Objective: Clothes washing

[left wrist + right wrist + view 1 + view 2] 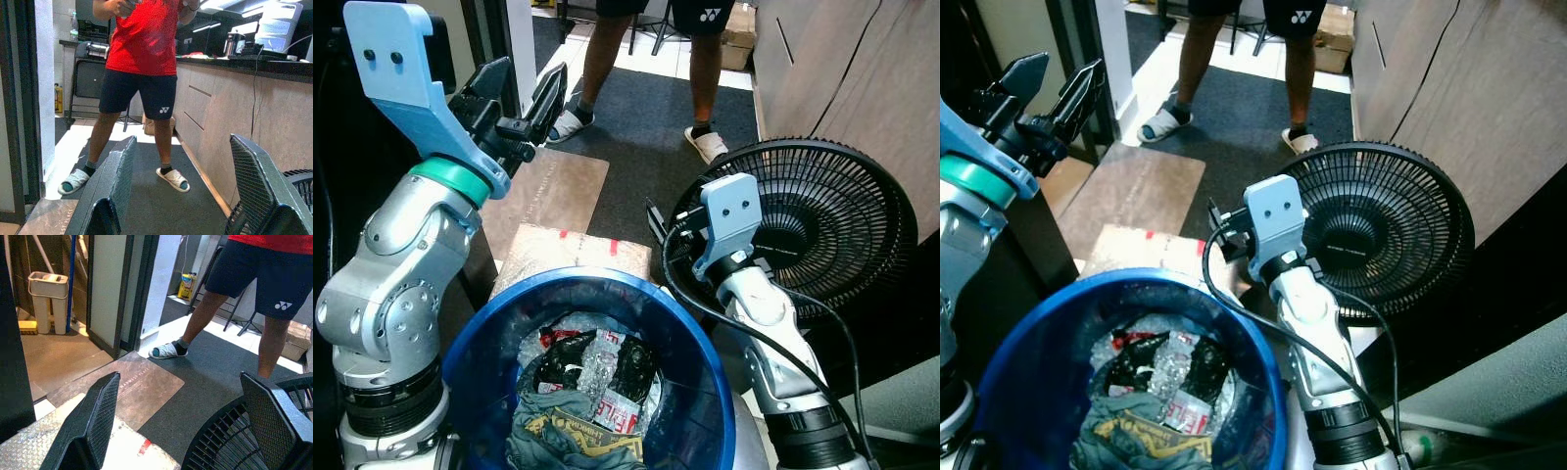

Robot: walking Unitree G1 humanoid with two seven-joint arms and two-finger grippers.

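Dark carpet [646, 147] runs ahead to a doorway, with a brown mat [548, 191] beside it; a person [142, 73] in a red shirt, dark shorts and slippers stands on the carpet facing the robot. A black floor fan [822, 225] sits at the right, against a wooden cabinet front [862, 88].

Blue basket [695, 333] is directly below the head camera, close to the robot's body. Inside: crumpled clothes [568, 431] in dark and grey-green fabric, mixed with clear plastic wrapping. A taped, bubble-wrapped parcel [573, 253] lies on the floor just beyond the basket rim.

Left gripper [524, 103] is raised high, fingers spread wide, empty. Right gripper [186, 426] is lower, near the fan grille, also wide and empty.

Judgement: the load is not yet grasped. To do the step well, bring one gripper down over the basket centre, pinch fabric rather than plastic, and keep the right arm off the fan grille.
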